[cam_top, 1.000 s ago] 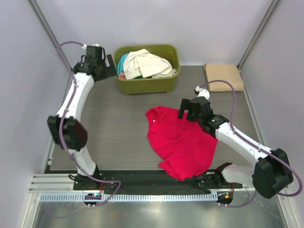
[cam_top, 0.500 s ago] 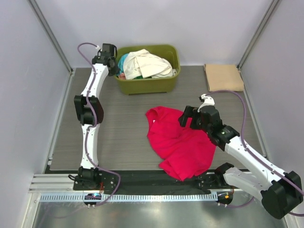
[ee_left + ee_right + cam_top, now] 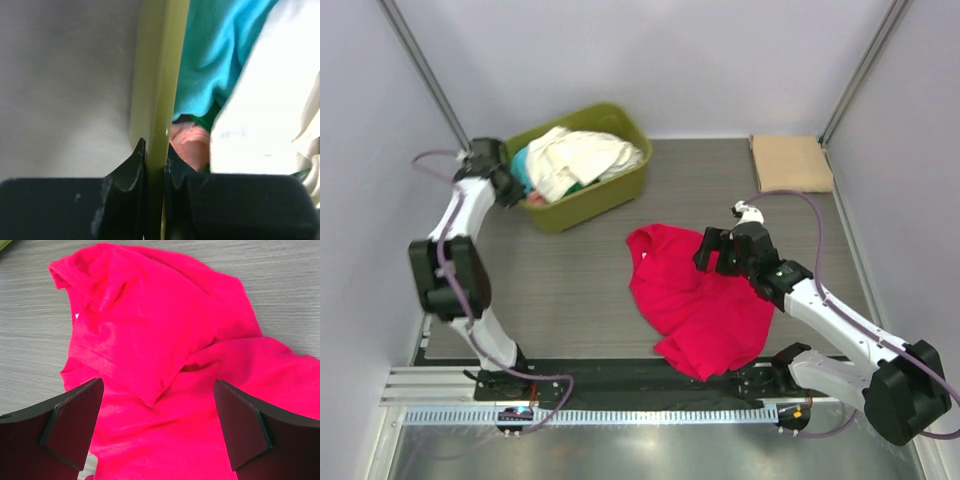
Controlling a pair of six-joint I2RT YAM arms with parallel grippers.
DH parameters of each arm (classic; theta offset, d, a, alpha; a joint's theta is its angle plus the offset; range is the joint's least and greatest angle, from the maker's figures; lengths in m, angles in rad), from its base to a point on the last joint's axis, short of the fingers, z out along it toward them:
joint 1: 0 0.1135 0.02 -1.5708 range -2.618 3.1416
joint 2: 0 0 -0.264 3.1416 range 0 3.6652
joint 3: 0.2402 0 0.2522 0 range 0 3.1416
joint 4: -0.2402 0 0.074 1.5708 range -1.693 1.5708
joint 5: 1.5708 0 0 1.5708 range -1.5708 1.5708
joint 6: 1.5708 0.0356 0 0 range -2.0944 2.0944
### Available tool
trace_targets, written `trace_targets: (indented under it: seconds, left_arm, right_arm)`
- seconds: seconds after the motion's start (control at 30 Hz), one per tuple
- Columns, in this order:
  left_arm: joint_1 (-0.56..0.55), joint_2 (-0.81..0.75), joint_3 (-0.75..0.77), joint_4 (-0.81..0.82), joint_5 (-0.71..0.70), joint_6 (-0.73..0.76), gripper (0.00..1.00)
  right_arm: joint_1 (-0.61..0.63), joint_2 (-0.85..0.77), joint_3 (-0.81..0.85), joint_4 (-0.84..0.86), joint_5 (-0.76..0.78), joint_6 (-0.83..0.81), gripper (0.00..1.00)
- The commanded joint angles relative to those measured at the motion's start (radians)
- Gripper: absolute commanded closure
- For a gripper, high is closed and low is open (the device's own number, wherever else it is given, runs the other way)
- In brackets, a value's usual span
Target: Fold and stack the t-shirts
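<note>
The left jaws are clamped on the olive-green tub (image 3: 157, 75): in the left wrist view their two black serrated fingertips (image 3: 131, 170) pinch the tub's thin wall from either side, one outside it and one inside. Just past the inner fingertip, within the tub, a bit of salmon-pink cloth (image 3: 187, 145) lies lowest. A teal t-shirt (image 3: 215, 55) is bunched against the wall above it, and a cream-white t-shirt (image 3: 270, 100) fills the right side of that view. From the top camera the left arm (image 3: 460, 215) reaches to the tub's left end. The tub (image 3: 582, 195) sits skewed on the grey worktop (image 3: 570, 280), with the cream-white t-shirt heaped over its rim and a sliver of teal at the gripped end. The right jaws are spread wide and hold nothing. Their dark fingers (image 3: 75, 425) frame the lower corners of the right wrist view, and the crimson-red t-shirt (image 3: 150, 355) lies crumpled on the worktop beneath and between them, one short sleeve folded over its body. The fingers do not touch the cloth. Seen from above, the red t-shirt (image 3: 705, 300) lies to the near right of the tub, apart from it, and the right arm (image 3: 820, 300) stretches over its far right edge. A tan-beige t-shirt (image 3: 790, 160) lies folded flat well to the right of the tub, at the worktop's far corner.
</note>
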Motion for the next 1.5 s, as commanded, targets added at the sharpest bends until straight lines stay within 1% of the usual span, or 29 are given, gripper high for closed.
trace_targets:
  seconds: [0.0,0.03,0.07,0.1,0.13,0.17,0.23,0.27,0.4,0.43,0.47,0.5,0.53,0.57,0.6,0.67,0.77,0.8,0.83,0.93,0.97,1.03,1.07,1.1,1.13,1.17,1.23,1.33,1.47]
  left_arm:
    - [0.189,-0.235,-0.247,-0.001,-0.038,-0.232,1.00]
    - [0.255,-0.328,-0.307,0.014,-0.024,-0.246,1.00]
    - [0.286,-0.382,-0.404,0.017,-0.016,-0.261,1.00]
    - [0.320,-0.430,-0.452,0.020,-0.008,-0.281,1.00]
    - [0.378,-0.534,-0.497,0.028,-0.016,-0.301,1.00]
    - [0.406,-0.583,-0.578,0.034,-0.021,-0.318,1.00]
    - [0.487,-0.683,-0.652,0.071,-0.022,-0.390,1.00]
    - [0.505,-0.755,-0.702,0.085,-0.021,-0.416,0.99]
    - [0.542,-0.878,-0.790,0.160,-0.038,-0.563,1.00]
    - [0.542,-0.893,-0.836,0.268,-0.034,-0.609,0.99]
    - [0.542,-0.901,-0.850,0.308,-0.033,-0.637,0.99]
    - [0.538,-0.881,-0.859,0.398,-0.033,-0.652,1.00]
    - [0.539,-0.845,-0.856,0.431,-0.021,-0.653,1.00]
    - [0.539,-0.805,-0.811,0.432,-0.008,-0.643,1.00]
    - [0.536,-0.709,-0.781,0.436,0.016,-0.642,1.00]
    - [0.532,-0.629,-0.716,0.459,0.018,-0.657,1.00]
    - [0.481,-0.489,-0.659,0.568,-0.016,-0.686,1.00]
    - [0.451,-0.451,-0.625,0.573,-0.025,-0.683,1.00]
    - [0.440,-0.364,-0.588,0.571,-0.022,-0.683,1.00]
    - [0.403,-0.245,-0.406,0.571,-0.024,-0.686,1.00]
    - [0.397,-0.182,-0.363,0.567,0.007,-0.679,1.00]
    - [0.380,-0.108,-0.253,0.528,0.120,-0.599,1.00]
    - [0.371,-0.055,-0.118,0.467,0.189,-0.562,0.83]
    - [0.348,-0.048,-0.073,0.376,0.202,-0.536,0.72]
    - [0.338,-0.054,-0.060,0.367,0.205,-0.496,0.61]
    - [0.331,-0.105,-0.077,0.361,0.194,-0.489,0.39]
    - [0.318,-0.169,-0.159,0.356,0.180,-0.463,0.15]
    - [0.303,-0.306,-0.259,0.329,0.162,-0.423,0.08]
    - [0.217,-0.500,-0.319,0.199,0.029,-0.240,0.06]
  right_arm:
    - [0.006,0.039,0.023,0.074,-0.023,0.020,0.02]
    - [0.006,0.053,0.026,0.080,-0.031,0.021,0.02]
    - [0.007,0.065,0.027,0.097,-0.045,0.027,0.03]
    - [0.009,0.086,0.026,0.104,-0.052,0.029,0.02]
    - [0.009,0.096,0.026,0.112,-0.059,0.032,0.03]
    - [0.012,0.105,0.026,0.124,-0.068,0.035,0.03]
    - [0.017,0.128,0.029,0.131,-0.077,0.046,0.04]
    - [0.020,0.134,0.029,0.135,-0.085,0.049,0.04]
    - [0.032,0.125,0.012,0.141,-0.082,0.063,0.05]
    - [0.032,0.116,0.004,0.138,-0.082,0.066,0.05]
    - [0.032,0.110,0.001,0.135,-0.082,0.069,0.05]
    - [0.032,0.102,-0.003,0.132,-0.077,0.070,0.05]
    - [0.032,0.091,-0.015,0.128,-0.074,0.072,0.05]
    - [0.032,0.073,-0.022,0.126,-0.069,0.073,0.05]
    - [0.034,0.065,-0.028,0.125,-0.066,0.073,0.05]
    - [0.034,0.051,-0.039,0.115,-0.056,0.073,0.05]
    - [0.034,0.047,-0.037,0.099,-0.050,0.072,0.05]
    - [0.035,0.047,-0.034,0.094,-0.046,0.072,0.05]
    - [0.034,0.044,-0.032,0.088,-0.043,0.073,0.05]
    - [0.034,0.030,-0.023,0.062,-0.027,0.069,0.05]
    - [0.034,0.025,-0.020,0.043,-0.016,0.067,0.05]
    - [0.034,0.014,-0.014,0.031,0.001,0.060,0.04]
    - [0.034,0.011,-0.014,0.023,0.016,0.057,0.04]
    - [0.034,0.011,-0.013,0.022,0.023,0.049,0.04]
    - [0.034,0.019,-0.008,0.020,0.027,0.049,0.03]
    - [0.034,0.027,-0.005,0.019,0.029,0.046,0.04]
    - [0.035,0.059,0.009,0.020,0.010,0.046,0.03]
    - [0.053,0.088,0.026,0.014,0.015,0.044,0.04]
    - [0.072,0.064,0.037,-0.038,0.094,0.055,0.03]
